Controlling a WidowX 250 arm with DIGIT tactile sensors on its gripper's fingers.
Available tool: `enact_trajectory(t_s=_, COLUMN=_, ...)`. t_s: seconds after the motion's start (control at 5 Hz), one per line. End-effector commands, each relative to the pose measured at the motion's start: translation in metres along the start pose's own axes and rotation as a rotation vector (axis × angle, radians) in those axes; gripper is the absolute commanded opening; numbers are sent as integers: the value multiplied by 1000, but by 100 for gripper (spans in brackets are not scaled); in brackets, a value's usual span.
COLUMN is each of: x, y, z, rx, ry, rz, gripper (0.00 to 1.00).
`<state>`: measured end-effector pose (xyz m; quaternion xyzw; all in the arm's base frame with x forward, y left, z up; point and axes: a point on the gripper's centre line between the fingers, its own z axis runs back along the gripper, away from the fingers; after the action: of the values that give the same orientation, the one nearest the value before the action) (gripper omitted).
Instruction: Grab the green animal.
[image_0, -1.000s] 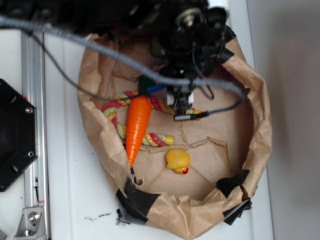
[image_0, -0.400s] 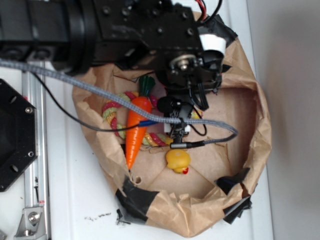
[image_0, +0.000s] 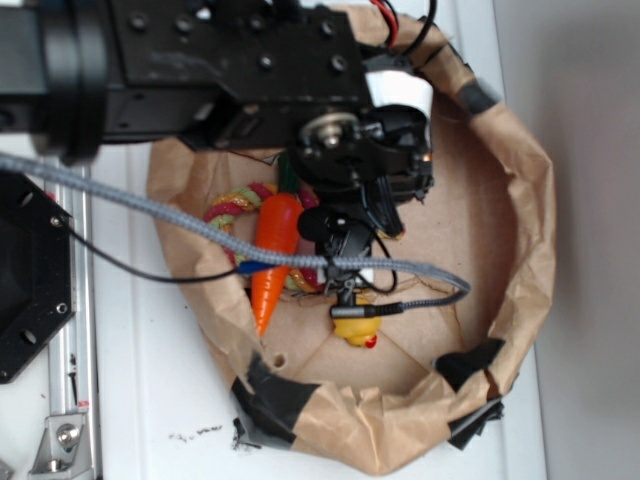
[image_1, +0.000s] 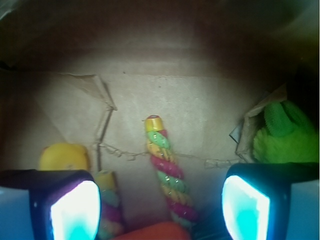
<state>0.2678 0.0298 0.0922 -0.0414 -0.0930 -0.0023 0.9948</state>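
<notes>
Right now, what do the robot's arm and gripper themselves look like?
The arm is matte black metal with screw holes and a round silver hub. A grey braided cable and thin black wires drape across it. The gripper has black-framed fingers whose pads glow cyan-white in the wrist view.

Fuzzy plush green animal, crinkled matt paper bag (black-taped), glossy plastic carrot.

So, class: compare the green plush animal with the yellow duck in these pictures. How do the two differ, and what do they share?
Colour: the green animal is lime green; the yellow duck is yellow.
Surface: the green animal looks fuzzy and lumpy; the yellow duck looks smooth and rounded.
Place in the wrist view: the green animal sits at the right by a torn paper flap; the yellow duck sits at the left, behind the other finger.
Shared: both are small toys on the brown paper floor, partly hidden.
</notes>
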Motion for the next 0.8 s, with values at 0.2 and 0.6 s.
enact_trajectory(t_s=0.2, x=11, y=-21, z=37, rx=-23, ry=-95, rz=-45, gripper=100)
enact_trajectory(t_s=0.6, x=14, y=28, z=6, rx=35, ry=-56, rz=4, gripper=100)
